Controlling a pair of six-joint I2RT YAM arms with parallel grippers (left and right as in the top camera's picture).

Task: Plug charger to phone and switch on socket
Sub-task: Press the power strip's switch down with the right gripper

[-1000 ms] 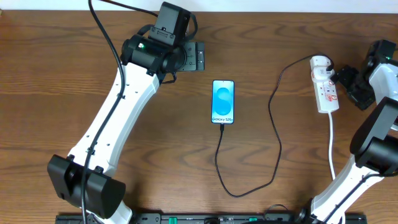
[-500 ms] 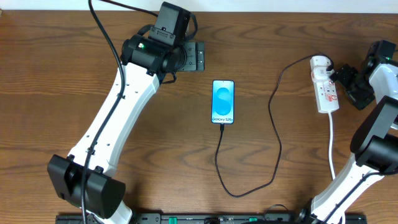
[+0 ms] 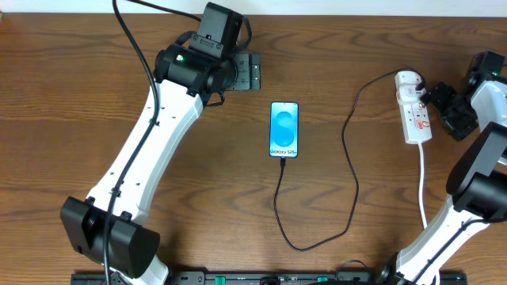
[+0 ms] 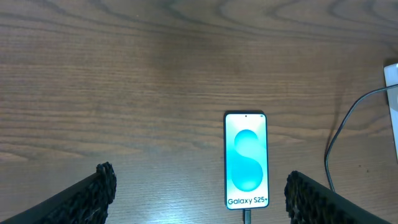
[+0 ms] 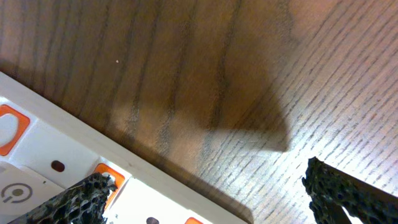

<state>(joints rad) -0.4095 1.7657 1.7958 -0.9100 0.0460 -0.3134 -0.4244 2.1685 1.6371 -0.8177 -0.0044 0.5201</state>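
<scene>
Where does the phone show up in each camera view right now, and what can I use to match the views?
Overhead: the phone lies near the middle of the table, screen up.
Left wrist: lower right of centre, bottom edge near the frame's bottom.
Right wrist: not in it; only the socket and wood show.
Landmark: the charger, leaving the phone's bottom edge in the overhead and left wrist views.

The lit phone [image 3: 284,130] lies mid-table, the black charger [image 3: 345,131] meeting its bottom edge and looping to the white socket [image 3: 415,117].
</scene>
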